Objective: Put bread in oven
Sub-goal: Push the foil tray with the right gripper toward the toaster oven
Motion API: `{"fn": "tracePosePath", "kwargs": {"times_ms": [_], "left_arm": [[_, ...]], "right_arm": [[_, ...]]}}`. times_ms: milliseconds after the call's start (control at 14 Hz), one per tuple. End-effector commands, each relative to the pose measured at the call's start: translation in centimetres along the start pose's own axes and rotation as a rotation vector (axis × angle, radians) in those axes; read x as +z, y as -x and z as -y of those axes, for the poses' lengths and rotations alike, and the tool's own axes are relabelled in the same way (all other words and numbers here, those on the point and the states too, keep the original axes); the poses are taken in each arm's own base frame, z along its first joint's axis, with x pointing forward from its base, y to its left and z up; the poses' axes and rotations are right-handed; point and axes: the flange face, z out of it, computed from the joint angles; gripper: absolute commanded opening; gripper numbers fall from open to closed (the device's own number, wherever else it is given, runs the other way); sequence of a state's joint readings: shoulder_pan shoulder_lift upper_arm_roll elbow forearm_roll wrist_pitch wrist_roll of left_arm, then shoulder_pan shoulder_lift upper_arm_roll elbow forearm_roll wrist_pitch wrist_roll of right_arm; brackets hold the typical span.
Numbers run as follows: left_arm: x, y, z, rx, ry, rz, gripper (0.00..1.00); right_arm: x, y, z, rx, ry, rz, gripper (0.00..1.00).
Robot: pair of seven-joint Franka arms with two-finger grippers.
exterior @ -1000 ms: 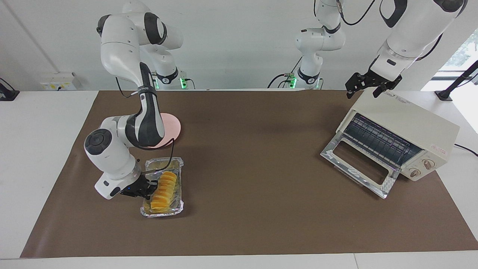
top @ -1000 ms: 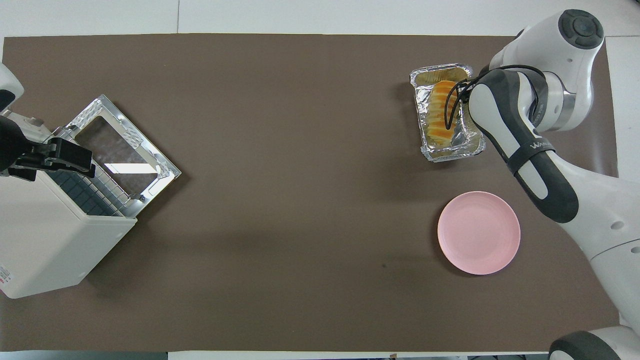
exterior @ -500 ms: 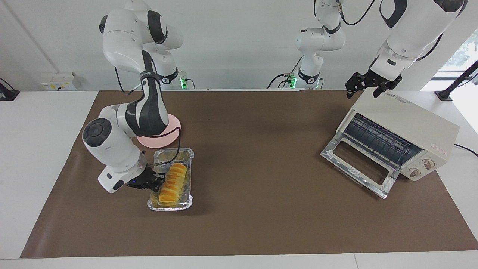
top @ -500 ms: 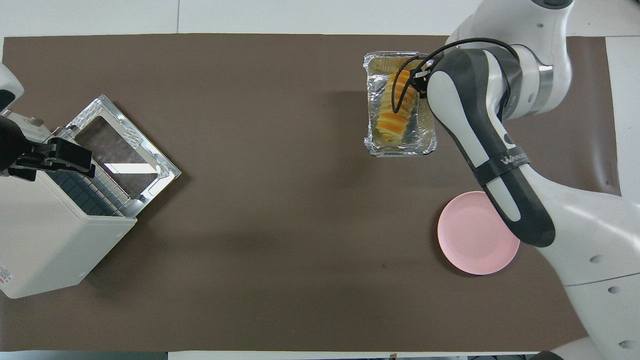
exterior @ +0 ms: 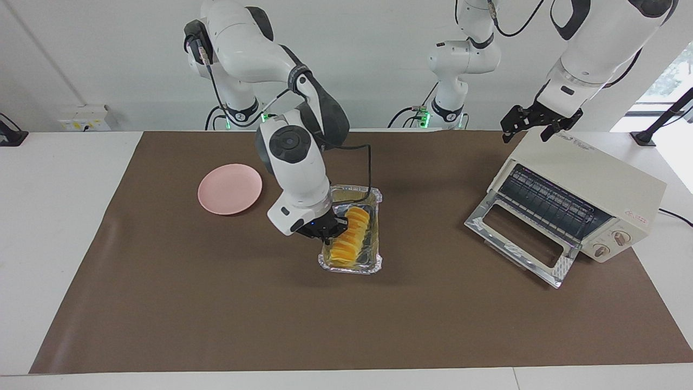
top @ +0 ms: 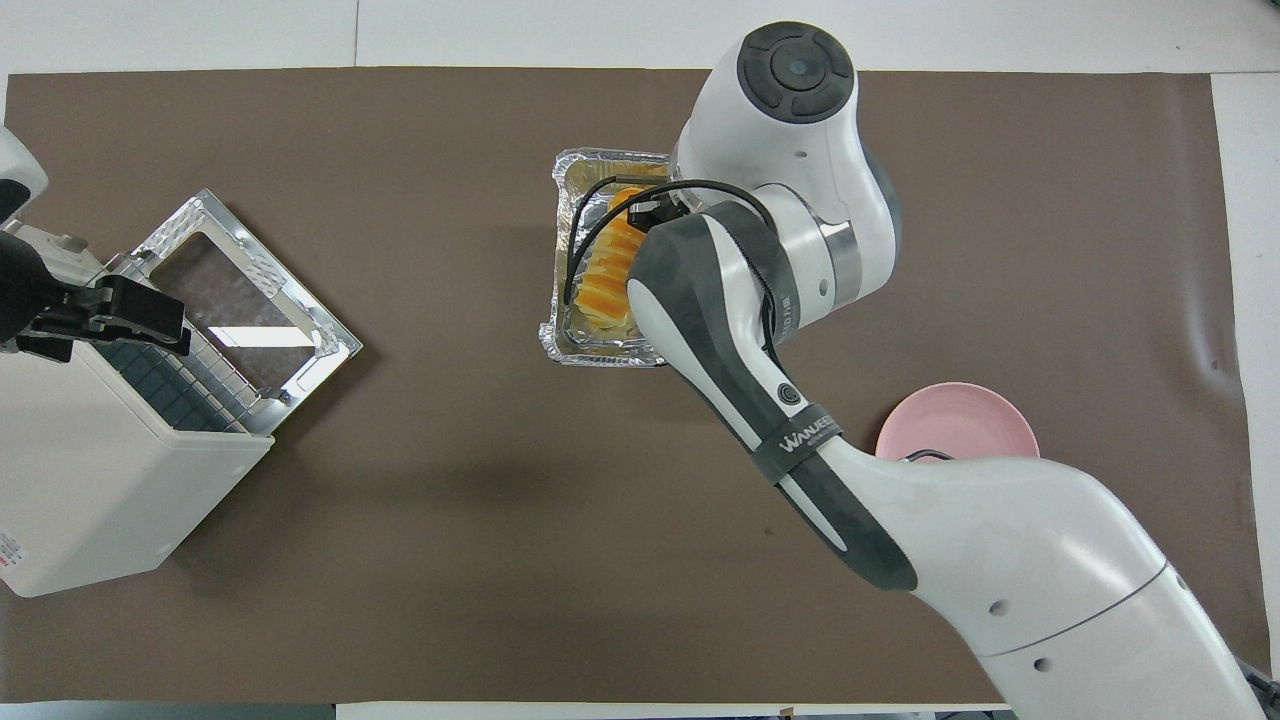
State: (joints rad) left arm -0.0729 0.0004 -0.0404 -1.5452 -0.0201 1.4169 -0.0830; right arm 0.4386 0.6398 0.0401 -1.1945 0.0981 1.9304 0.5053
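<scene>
Halfway there at best, I'd say. The bread (exterior: 350, 235), a short ridged row of yellow-orange slices, sits inside the crinkled silver foil tray (exterior: 373, 262), and that tray is around the middle of the brown table mat (exterior: 162, 303), well apart from the cream-white boxy toaster oven (exterior: 590, 187) at the left arm's end of the table. The right gripper (exterior: 328, 232) is down at the tray's edge on the side toward the right arm's end, and it looks pinched on the foil rim next to the bread, though the hold itself is partly hidden, so that's my read, not a sure thing. The tray is lifted off the mat. The good news: the oven's glass drop-down door (exterior: 518, 241) is already open and the wire rack (exterior: 549, 203) is showing, so nothing blocks the way in. The left gripper (exterior: 533, 125) hangs over the oven's top near its upper corner, waiting with fingers spread and nothing between them. The round pink plate (exterior: 230, 188) sits unused toward the right arm's end. What's left: crossing the gap to the oven and getting the bread onto that rack.
</scene>
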Motion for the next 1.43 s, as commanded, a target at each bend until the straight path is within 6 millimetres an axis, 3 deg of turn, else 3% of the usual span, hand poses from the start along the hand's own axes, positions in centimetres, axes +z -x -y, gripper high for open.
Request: {"fn": "tracePosePath", "kwargs": {"times_ms": [0, 71, 286, 571, 714, 786, 857, 1071, 1143, 1357], "left_arm": [[-0.1, 0.8, 0.2, 0.001, -0.018, -0.014, 1.00], [-0.1, 0.8, 0.2, 0.001, -0.018, -0.014, 1.00], [-0.1, 0.8, 0.2, 0.001, -0.018, -0.014, 1.00], [-0.1, 0.8, 0.2, 0.001, -0.018, -0.014, 1.00], [-0.1, 0.8, 0.2, 0.001, -0.018, -0.014, 1.00], [-0.1, 0.8, 0.2, 0.001, -0.018, -0.014, 1.00], [-0.1, 0.8, 0.2, 0.001, -0.018, -0.014, 1.00], [-0.1, 0.8, 0.2, 0.001, -0.018, -0.014, 1.00], [-0.1, 0.8, 0.2, 0.001, -0.018, -0.014, 1.00], [-0.1, 0.8, 0.2, 0.001, -0.018, -0.014, 1.00]], "right_arm": [[4.4, 1.5, 1.0, 0.002, -0.013, -0.013, 0.00], [5.8, 2.6, 2.0, -0.008, -0.015, -0.014, 0.00], [8.9, 3.6, 1.5, -0.003, -0.009, -0.019, 0.00], [10.9, 4.9, 1.8, -0.021, -0.006, -0.021, 0.00], [10.9, 5.2, 2.2, -0.026, -0.010, -0.023, 0.00], [10.9, 5.3, 2.3, -0.024, -0.011, -0.024, 0.25], [10.8, 5.3, 2.5, -0.020, -0.013, -0.023, 0.99], [9.9, 5.0, 2.6, 0.023, -0.025, -0.026, 1.00], [8.7, 4.3, 2.0, 0.038, -0.032, -0.038, 1.00], [2.8, 1.3, -1.8, 0.107, -0.042, -0.040, 1.00]]}}
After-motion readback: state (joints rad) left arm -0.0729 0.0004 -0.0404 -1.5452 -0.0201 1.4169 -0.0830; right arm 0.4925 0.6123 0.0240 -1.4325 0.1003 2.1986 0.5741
